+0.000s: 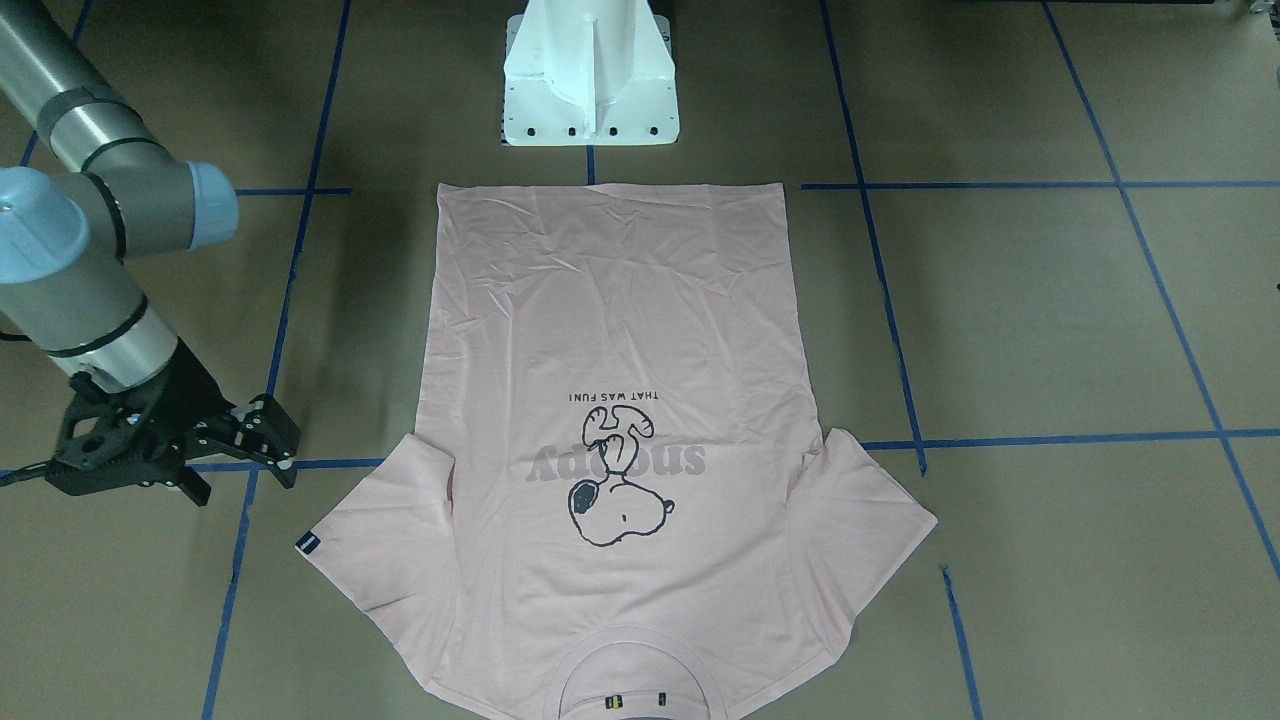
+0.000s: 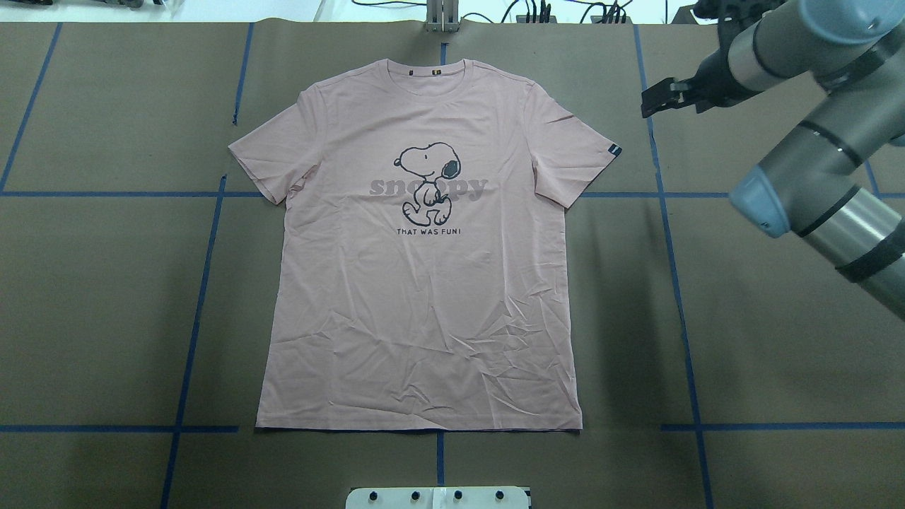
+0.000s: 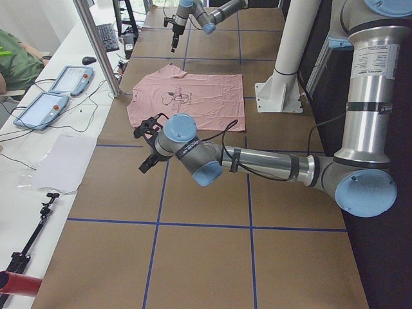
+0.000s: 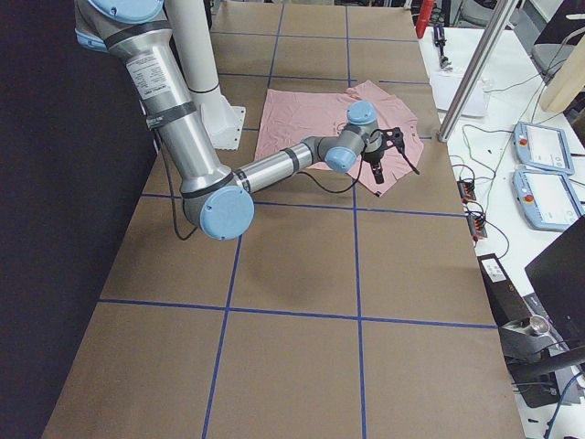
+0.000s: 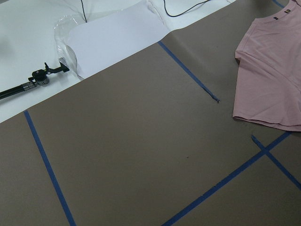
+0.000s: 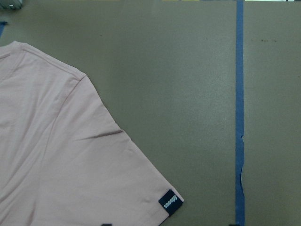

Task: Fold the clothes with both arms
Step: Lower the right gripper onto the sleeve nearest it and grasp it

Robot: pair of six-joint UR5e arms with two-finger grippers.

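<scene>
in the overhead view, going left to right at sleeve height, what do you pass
blue tape line → shirt's plain sleeve → cartoon dog → black sleeve tag → right claw

Left arm [image 3: 264,164] and right arm [image 1: 100,320] were silver-grey tubes with light blue joint caps, black bands and black cables; white printed labels marked the upright links; the right gripper [image 1: 245,480] was a black skeletal frame with two fingers
</scene>
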